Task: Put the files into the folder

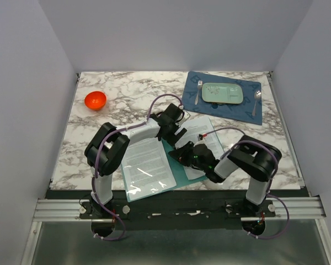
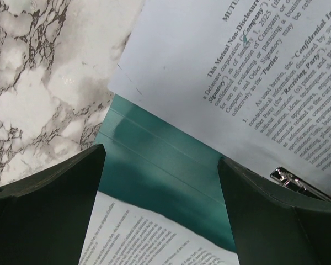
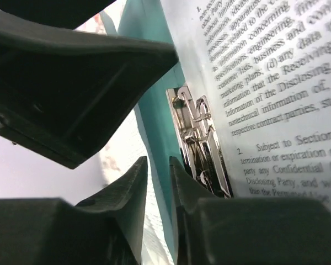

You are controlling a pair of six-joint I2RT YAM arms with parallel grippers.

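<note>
Two arms (image 1: 107, 149) bent inward over the open folder (image 1: 177, 172), mid-surface (image 1: 127, 94), spine running near-to-far. Left fingers (image 2: 44, 210) spread wide, empty, above the spine; right fingers (image 3: 121, 221) barely parted beside its clip (image 3: 201, 143), holding nothing. Files (image 1: 146, 160) on both leaves.

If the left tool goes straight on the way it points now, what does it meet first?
The left tool, wide open, would probably meet the folder first, on its bare teal strip between the files. Depth is unclear.
</note>
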